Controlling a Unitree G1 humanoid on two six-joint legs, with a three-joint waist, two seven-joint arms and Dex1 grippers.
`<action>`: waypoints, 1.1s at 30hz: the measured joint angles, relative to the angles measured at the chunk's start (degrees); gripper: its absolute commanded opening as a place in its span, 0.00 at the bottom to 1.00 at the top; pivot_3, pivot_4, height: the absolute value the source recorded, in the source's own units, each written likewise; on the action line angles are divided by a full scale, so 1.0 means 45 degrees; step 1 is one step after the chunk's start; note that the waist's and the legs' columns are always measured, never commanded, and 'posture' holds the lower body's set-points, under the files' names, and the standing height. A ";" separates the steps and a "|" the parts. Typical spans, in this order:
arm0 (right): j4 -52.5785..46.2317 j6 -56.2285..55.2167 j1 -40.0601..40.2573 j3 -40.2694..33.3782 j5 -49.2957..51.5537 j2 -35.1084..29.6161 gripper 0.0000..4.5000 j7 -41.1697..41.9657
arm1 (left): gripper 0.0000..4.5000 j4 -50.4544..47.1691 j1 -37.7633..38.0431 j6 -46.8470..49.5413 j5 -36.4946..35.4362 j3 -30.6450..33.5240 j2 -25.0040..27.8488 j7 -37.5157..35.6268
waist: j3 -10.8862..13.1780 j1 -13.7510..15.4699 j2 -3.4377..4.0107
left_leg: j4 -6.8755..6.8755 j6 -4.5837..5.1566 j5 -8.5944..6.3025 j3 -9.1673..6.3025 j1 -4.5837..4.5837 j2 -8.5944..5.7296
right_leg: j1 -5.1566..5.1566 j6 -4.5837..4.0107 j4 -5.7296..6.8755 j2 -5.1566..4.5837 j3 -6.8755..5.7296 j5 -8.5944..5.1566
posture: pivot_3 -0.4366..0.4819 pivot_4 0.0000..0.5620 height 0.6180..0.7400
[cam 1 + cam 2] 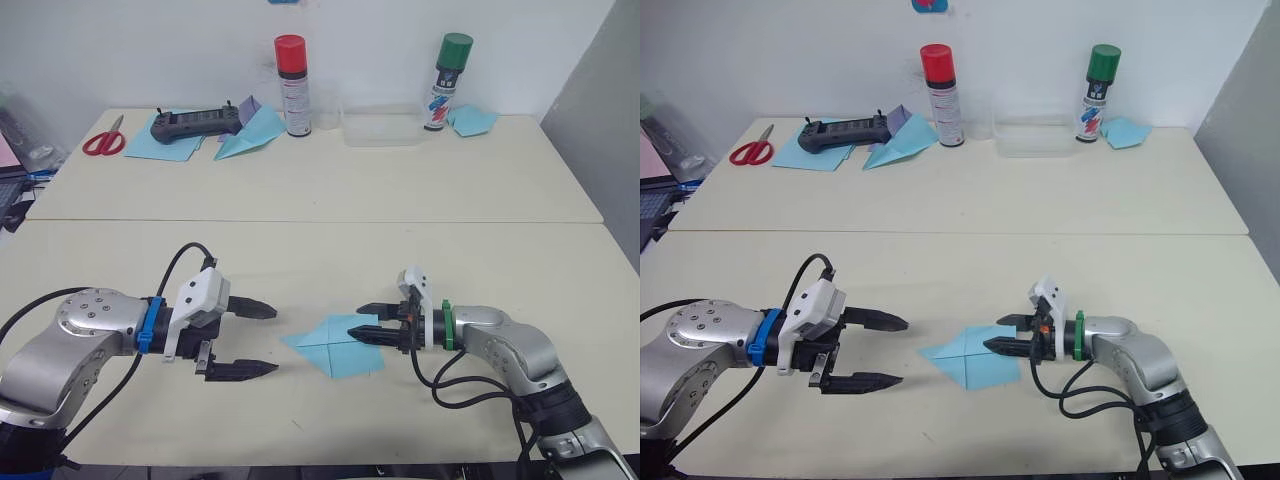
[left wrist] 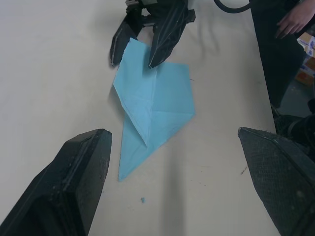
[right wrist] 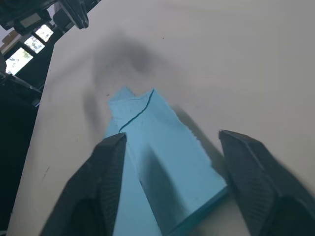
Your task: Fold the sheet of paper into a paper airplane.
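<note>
Left eye view: the sheet of paper (image 1: 335, 345), light blue and partly folded to a point, lies flat on the near bench (image 1: 300, 250), its point toward the left gripper (image 1: 255, 339). Left gripper hovers just beside that point, apart from the paper, fingers spread wide with nothing between them. Right gripper (image 1: 366, 323) sits at the paper's opposite, blunt end, fingers parted, one over the sheet and one off its far edge; contact with the paper cannot be told. Right wrist view: the sheet's folded layers run between the two fingers (image 3: 110, 172). Far bench: red scissors (image 1: 104, 139), black controller (image 1: 195, 124), a wider blue paper dart (image 1: 252, 135), two spray cans (image 1: 292, 85).
</note>
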 measured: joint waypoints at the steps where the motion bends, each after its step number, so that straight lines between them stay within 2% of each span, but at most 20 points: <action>1: 0.0000 0.0001 -0.0001 -0.0001 -0.0003 -0.0003 0.34 0.0003 | 1.00 0.0001 -0.0022 0.0011 0.0000 0.0000 -0.0005 0.0010 | 0.0000 0.0003 0.0000 | 0.0001 0.0000 0.0000 0.0000 0.0000 0.0000 | 0.0000 -0.0001 0.0000 0.0000 -0.0001 0.0001 | 0.48 0.27 1.00; 5: -0.0233 -0.0173 0.0115 0.0124 -0.0056 -0.0265 0.04 0.0264 | 1.00 0.0016 -0.0142 -0.0024 0.0025 -0.0007 -0.0092 0.0053 | 0.0000 0.0021 0.0000 | 0.0003 0.0000 0.0000 0.0000 0.0001 0.0000 | 0.0004 -0.0003 0.0001 0.0000 -0.0003 0.0002 | 0.48 0.27 1.00; 6: -0.0347 -0.0217 0.0179 0.0121 -0.0044 -0.0316 0.02 0.0294 | 1.00 0.0038 -0.0151 -0.0031 0.0038 -0.0016 -0.0108 0.0053 | 0.0000 0.0023 0.0000 | 0.0007 0.0000 0.0000 0.0000 0.0002 0.0000 | 0.0005 -0.0002 0.0002 0.0000 -0.0002 0.0002 | 0.48 0.27 1.00; 12: -0.1353 -0.0609 0.0581 -0.0257 -0.0069 -0.0971 0.02 0.0245 | 1.00 0.0571 -0.0467 -0.0007 0.0089 -0.0053 -0.0264 0.0121 | 0.0000 0.0069 0.0001 | 0.0019 0.0001 0.0001 0.0000 0.0002 -0.0002 | 0.0005 0.0006 0.0011 0.0001 0.0001 0.0006 | 0.48 0.27 1.00; 16: -0.2923 -0.2292 0.0406 -0.0955 -0.0617 -0.1273 0.02 -0.0039 | 1.00 0.1722 -0.0364 -0.0057 0.0304 0.0317 -0.0162 0.0228 | 0.0001 0.0042 0.0002 | 0.0018 0.0001 0.0001 -0.0004 0.0004 0.0008 | 0.0002 0.0007 0.0016 0.0010 -0.0005 0.0005 | 0.48 0.27 1.00; 18: -0.3045 -0.4045 0.0213 -0.0935 -0.1733 -0.1440 0.02 -0.0101 | 1.00 0.2044 -0.0319 -0.0095 0.0404 0.0476 -0.0088 0.0219 | 0.0001 0.0063 0.0002 | 0.0018 0.0000 0.0000 -0.0005 0.0002 0.0003 | 0.0003 0.0007 0.0011 0.0006 -0.0006 0.0005 | 0.48 0.27 1.00; 22: -0.1900 -0.9492 -0.0068 0.0524 -0.5730 -0.1666 0.02 -0.0723 | 1.00 0.2317 -0.0450 -0.0476 0.0769 0.0327 -0.0113 0.0096 | -0.0003 0.0085 -0.0004 | 0.0019 0.0000 0.0001 0.0002 0.0004 -0.0004 | 0.0006 -0.0004 0.0008 -0.0001 -0.0004 0.0012 | 0.48 0.27 1.00; 25: -0.0900 -1.1577 -0.0003 0.1419 -0.7336 -0.1517 0.02 -0.1132 | 1.00 0.2385 -0.0821 -0.0577 0.0896 -0.0035 -0.0348 0.0043 | -0.0003 0.0158 -0.0004 | 0.0021 -0.0001 0.0002 0.0002 0.0002 -0.0005 | 0.0005 -0.0046 0.0016 0.0000 -0.0004 0.0035 | 0.48 0.27 1.00; 28: -0.0652 -1.2973 0.0274 0.1696 -0.7701 -0.1616 0.14 -0.1034 | 1.00 0.2412 -0.0995 -0.0579 0.0950 -0.0189 -0.0473 0.0006 | -0.0003 0.0243 -0.0004 | 0.0023 -0.0001 0.0002 0.0001 0.0002 -0.0004 | 0.0007 -0.0051 0.0022 -0.0001 -0.0004 0.0038 | 0.48 0.27 1.00; 33: -0.0650 -1.4341 0.1132 0.1835 -0.7224 -0.2312 0.53 -0.0175 | 1.00 0.2449 -0.1055 -0.0586 0.1124 -0.0211 -0.0508 -0.0006 | -0.0003 0.0300 -0.0004 | 0.0038 -0.0001 0.0002 -0.0003 0.0011 -0.0004 | 0.0016 -0.0052 0.0045 -0.0001 -0.0005 0.0039 | 0.48 0.27 1.00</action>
